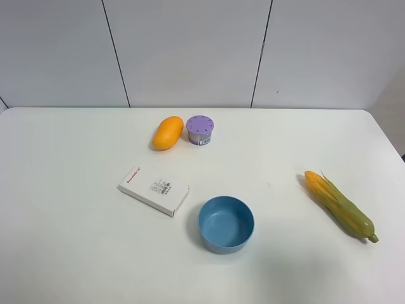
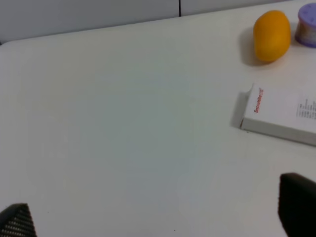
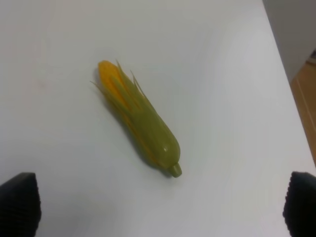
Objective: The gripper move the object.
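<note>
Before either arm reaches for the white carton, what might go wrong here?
1. The white carton lies flat on the table, so fingers may slide over it instead of gripping.
2. The blue bowl sits close beside the carton; a push that way may knock it.
3. The left gripper is open but well short, risking a misaligned approach.

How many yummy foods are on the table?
2. A mango sits at the back, beside the purple round container. A corn cob lies alone on the right. None seems hidden.
</note>
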Controlling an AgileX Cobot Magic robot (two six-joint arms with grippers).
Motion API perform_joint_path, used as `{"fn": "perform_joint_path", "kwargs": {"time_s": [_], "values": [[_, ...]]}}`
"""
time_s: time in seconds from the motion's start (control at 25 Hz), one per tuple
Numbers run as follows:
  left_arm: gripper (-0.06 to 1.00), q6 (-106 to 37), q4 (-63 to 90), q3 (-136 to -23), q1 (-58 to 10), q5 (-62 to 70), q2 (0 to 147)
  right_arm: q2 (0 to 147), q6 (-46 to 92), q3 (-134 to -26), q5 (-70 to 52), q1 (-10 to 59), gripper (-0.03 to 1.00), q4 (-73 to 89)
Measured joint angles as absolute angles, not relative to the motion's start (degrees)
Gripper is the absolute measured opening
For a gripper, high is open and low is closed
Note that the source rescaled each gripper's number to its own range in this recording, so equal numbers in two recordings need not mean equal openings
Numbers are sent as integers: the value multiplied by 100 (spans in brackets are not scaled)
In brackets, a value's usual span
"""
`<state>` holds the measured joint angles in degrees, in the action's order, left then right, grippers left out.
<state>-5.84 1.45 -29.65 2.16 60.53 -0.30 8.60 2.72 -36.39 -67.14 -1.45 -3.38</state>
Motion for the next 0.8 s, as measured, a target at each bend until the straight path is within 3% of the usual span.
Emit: {"fn": "perform_joint_path", "kwargs": {"time_s": [0.28,0.8], "values": [[100,-584,145,-2965,216,6053,-30,40,169,-3282,-6344,18,100,-401],[100,-584,145,-2965,216,6053,-30,-13,-132,-2867,-6134,24,100,-180]]}}
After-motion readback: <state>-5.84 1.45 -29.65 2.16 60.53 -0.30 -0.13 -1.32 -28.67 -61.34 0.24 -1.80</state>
